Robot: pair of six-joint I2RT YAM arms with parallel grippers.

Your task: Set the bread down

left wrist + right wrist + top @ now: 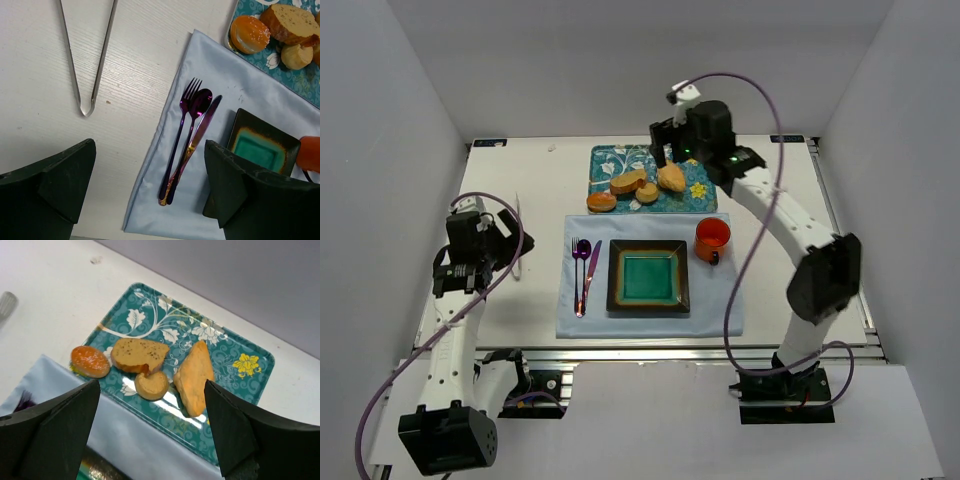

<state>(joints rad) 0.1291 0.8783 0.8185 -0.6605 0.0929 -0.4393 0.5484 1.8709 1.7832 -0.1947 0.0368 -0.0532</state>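
plain pale walls (640, 60) box the scene in on three sides, white table (535, 170) in the middle, metal rail (650, 352) along its near edge, light soft and even.

The white table (520, 190) carries three things directly. A teal floral tray (610, 158) lies toward its far edge, near the middle. A pale blue cloth (720, 300) is spread flat just in front of the tray, and their edges meet. Metal tongs (70, 55) lie on the bare surface left of the cloth, apart from it. A small pale speck (95, 260) sits beyond the tray's left corner.
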